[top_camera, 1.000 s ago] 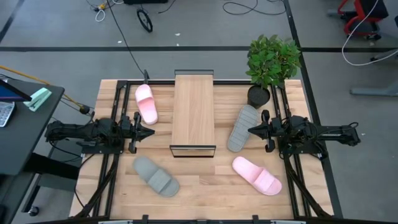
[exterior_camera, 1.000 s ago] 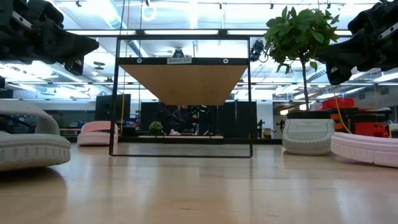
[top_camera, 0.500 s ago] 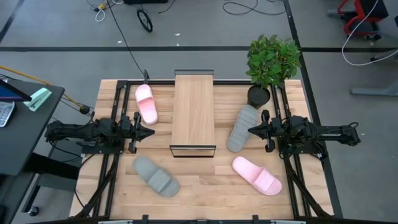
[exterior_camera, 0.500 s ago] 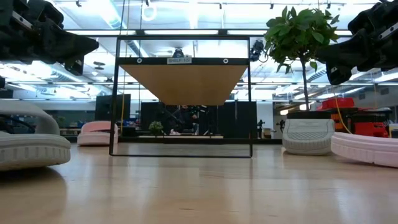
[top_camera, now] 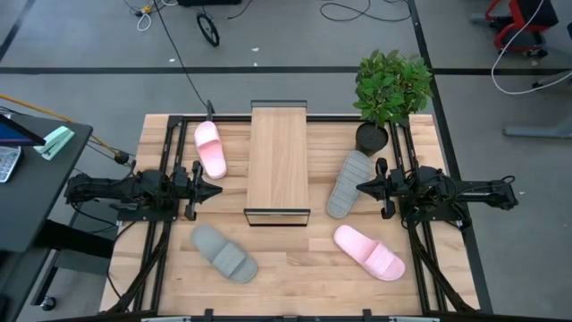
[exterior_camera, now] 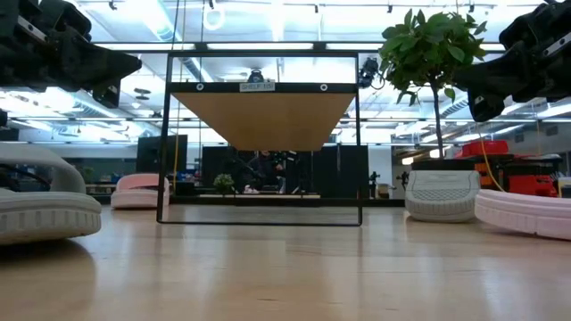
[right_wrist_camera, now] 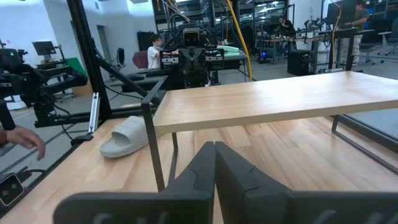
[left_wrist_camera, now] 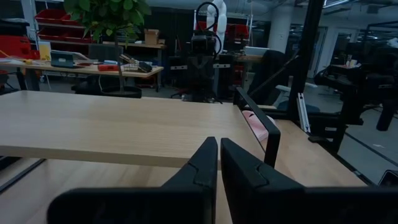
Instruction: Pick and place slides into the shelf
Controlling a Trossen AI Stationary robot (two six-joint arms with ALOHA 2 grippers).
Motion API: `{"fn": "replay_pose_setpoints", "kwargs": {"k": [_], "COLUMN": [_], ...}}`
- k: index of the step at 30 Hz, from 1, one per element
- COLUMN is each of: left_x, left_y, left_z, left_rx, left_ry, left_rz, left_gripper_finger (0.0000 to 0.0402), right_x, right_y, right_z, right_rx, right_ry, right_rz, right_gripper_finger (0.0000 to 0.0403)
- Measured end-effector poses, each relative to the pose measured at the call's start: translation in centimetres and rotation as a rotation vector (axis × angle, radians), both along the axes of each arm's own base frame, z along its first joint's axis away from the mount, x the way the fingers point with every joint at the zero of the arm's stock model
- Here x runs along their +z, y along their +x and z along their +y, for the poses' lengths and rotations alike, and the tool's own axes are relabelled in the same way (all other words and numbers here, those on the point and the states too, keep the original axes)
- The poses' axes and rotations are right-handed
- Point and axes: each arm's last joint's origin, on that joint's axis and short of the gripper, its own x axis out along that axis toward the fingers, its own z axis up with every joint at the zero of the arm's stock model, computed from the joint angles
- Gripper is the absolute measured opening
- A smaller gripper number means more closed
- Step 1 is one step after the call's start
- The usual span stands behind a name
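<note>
Lying on the tabletop point(top_camera: 295, 268), the grey one by the plant pot upside down, all four slides wait outside the shelf point(top_camera: 278, 161), which stands in the middle with nothing under its plank: a pink slide point(top_camera: 210, 148) and a grey slide point(top_camera: 224, 253) on the left arm's side, a second grey slide point(top_camera: 348, 182) and a second pink slide point(top_camera: 369, 251) on the right arm's side. The left pincer point(top_camera: 211, 190) hangs just beside the shelf's left edge with its fingers pressed together and holding nothing; the right pincer point(top_camera: 364, 188), likewise closed and empty, sits over the edge of the grey slide by the plant pot point(top_camera: 372, 138). Being foam, each slide is probably very light, soft enough to dent under a firm pinch, and matte enough not to slip. The wide strap looks like the best hold, one finger under its arch and one above; a pinch across the sole's thick side would also serve, though a long slide gripped at one end may droop or swing.
</note>
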Motion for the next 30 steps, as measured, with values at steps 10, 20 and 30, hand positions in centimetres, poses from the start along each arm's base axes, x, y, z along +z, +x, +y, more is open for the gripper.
{"fn": "replay_pose_setpoints", "kwargs": {"k": [10,20,30], "left_x": [0.0,0.0,0.0], "left_y": [0.0,0.0,0.0], "left_z": [0.0,0.0,0.0], "left_rx": [0.0,0.0,0.0], "left_ry": [0.0,0.0,0.0], "left_rz": [0.0,0.0,0.0], "left_gripper_finger": [0.0038,0.0028,0.0034], "right_x": [0.0,0.01,0.0], "right_y": [0.0,0.0,0.0], "right_z": [0.0,0.0,0.0], "right_rx": [0.0,0.0,0.0], "right_ry": [0.0,0.0,0.0], "right_rz": [0.0,0.0,0.0], "right_gripper_finger": [0.0014,0.0014,0.0014]}}
